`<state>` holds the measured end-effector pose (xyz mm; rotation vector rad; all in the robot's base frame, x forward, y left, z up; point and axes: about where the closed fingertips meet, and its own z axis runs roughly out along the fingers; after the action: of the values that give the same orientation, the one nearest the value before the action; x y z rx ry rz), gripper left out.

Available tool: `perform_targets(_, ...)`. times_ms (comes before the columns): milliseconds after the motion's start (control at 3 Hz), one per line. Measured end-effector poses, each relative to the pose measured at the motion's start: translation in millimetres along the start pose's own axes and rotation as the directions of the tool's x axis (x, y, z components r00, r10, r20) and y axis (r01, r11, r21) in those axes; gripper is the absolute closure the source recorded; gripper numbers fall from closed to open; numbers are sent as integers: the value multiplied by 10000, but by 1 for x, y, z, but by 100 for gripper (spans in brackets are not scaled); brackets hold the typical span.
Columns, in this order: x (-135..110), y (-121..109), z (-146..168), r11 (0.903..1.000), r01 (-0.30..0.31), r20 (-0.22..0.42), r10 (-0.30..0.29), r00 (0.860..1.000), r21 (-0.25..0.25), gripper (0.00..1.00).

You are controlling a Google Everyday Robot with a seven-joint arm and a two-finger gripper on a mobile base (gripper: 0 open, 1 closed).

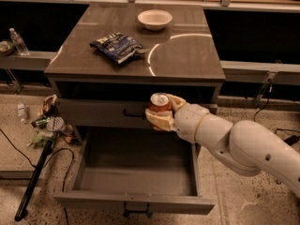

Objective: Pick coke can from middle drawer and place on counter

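Note:
My gripper (161, 111) is shut on the coke can (160, 105), a small red can with a silver top, held upright. It hangs in front of the closed upper drawer front, just below the front edge of the counter (187, 55) and above the open middle drawer (136, 170), whose grey tray is bare. My white arm reaches in from the lower right.
On the counter lie a dark blue chip bag (117, 46) at the left and a white bowl (154, 18) at the back. Rubbish and a black pole (35, 177) lie on the floor to the left. A water bottle (18, 41) stands on the left ledge.

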<state>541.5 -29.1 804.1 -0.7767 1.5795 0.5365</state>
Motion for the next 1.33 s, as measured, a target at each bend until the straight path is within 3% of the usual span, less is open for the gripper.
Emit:
perform_targets(333,-66,-18,-9,9960,827,153,-832,9964,334,100)
perform_targets(667,-140,-57,-5,9860,1489,204,-1508,9884,751,100)
perform_targets(1000,-187,-97,14,9795,1799,489,-1848,9816,909,100)
perform_targets(1333,-190,-129,48,9784,1918,401,-1953,9799,770,100)
